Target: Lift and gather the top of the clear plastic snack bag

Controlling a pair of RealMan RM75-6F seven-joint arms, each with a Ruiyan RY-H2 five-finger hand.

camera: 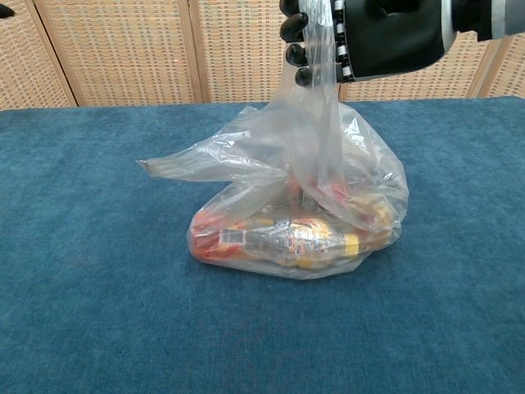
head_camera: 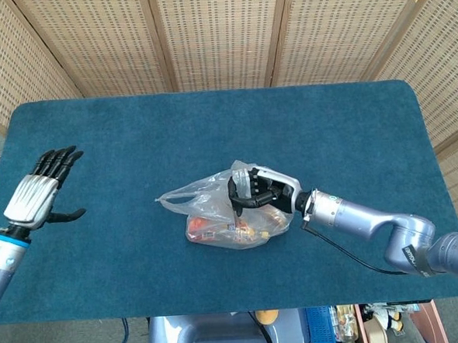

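Note:
The clear plastic snack bag (head_camera: 232, 218) (camera: 303, 213) sits mid-table on the blue cloth, holding red and yellow snack packets. My right hand (head_camera: 255, 192) (camera: 369, 37) grips one strip of the bag's top and holds it up above the bag. A second flap of the bag's mouth sticks out loose to the left (camera: 180, 164). My left hand (head_camera: 42, 191) hovers open over the table's left edge, fingers spread, far from the bag; only a fingertip of it shows at the chest view's top left corner.
The table (head_camera: 133, 131) is covered in blue cloth. Woven wicker screens (head_camera: 220, 32) stand behind the far edge. My right arm (head_camera: 372, 225) reaches in from the lower right.

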